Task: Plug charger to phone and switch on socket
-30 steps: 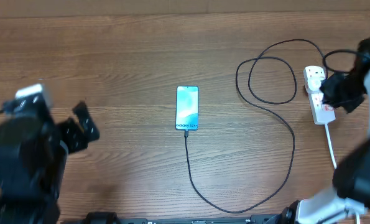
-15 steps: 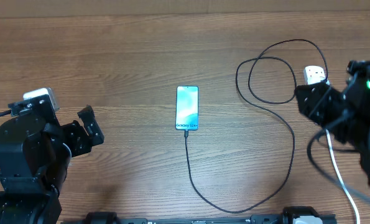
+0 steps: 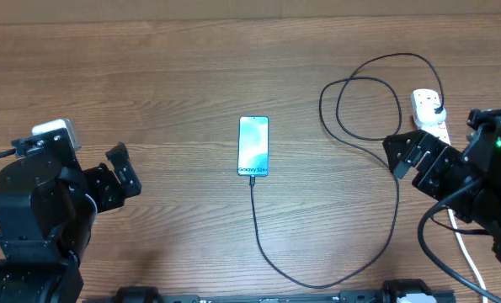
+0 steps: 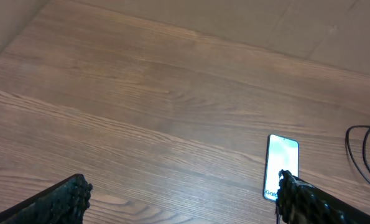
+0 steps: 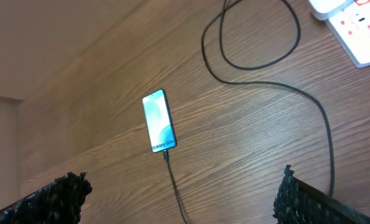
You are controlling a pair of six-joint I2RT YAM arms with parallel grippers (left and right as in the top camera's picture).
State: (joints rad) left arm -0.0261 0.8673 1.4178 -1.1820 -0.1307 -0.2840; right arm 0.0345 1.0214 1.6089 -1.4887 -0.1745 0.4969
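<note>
Two grippers stood released and empty. The right gripper [image 3: 395, 156] had its rough black fingers [image 5: 63, 193] spread wide with only bare table [image 3: 191, 67] and a run of cable between them, and it hung just left of the socket [image 3: 429, 114]. The left gripper [image 3: 124, 168] was equally wide open, well apart from everything at the table's left side. Nearest the right fingers lay the charger [image 3: 397, 202], whose thin black cable made two loose loops beside the socket, swung down toward the near edge and climbed to the phone [image 3: 253, 146] at mid-table. Its connector [image 3: 252, 178] met the phone's near end and looked seated, and the screen glowed teal. The far end ran onto the socket, where a white plug [image 3: 436, 109] seemed to sit, though the red marks [image 5: 352, 23] did not show whether the switch was on. The cable would likely handle as light and limp, dragging its loops if pulled. It was best pinched on the stiff housing just behind the connector, never on the cord. The phone, slim and glassy, would probably skate on the wood and needed bracing at its long edges. The socket looked light too, tethered only by its white cord [image 3: 465, 248], so a press on the switch should come straight down or the strip might slide.
</note>
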